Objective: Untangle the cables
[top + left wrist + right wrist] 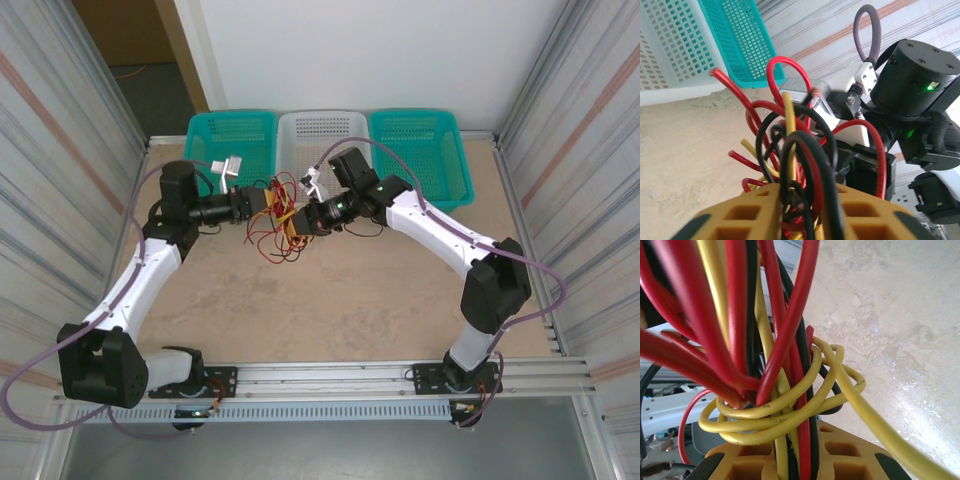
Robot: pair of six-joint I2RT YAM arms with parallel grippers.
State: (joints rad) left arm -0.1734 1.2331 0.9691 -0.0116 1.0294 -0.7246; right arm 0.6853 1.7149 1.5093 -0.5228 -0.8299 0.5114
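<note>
L teal basket (230, 140): being kept at far desk (350, 300) edge, touching white basket.
L tool (272, 208): being held over far-centre of desk, pointing R; its yellow fingers (740, 215) are being pressed onto the cables, w/ the bundle being pinched btwn them.
Cables (282, 228): red, yellow & black strands being held as one tangle btwn the two tools, w/ loops hanging below; whether low loops are touching desk can't be told. L wrist view: red loops (785, 75) being fanned upward. R wrist view: yellow strand (775, 410) being wound several times round the red/black bunch.
R tool (302, 220): being held just beside L tool, pointing L; bundle being gripped btwn its yellow fingers (840, 465).
White basket (320, 130): being flanked by both teal ones.
R teal basket (420, 150): being kept at far R, touching white basket.
</note>
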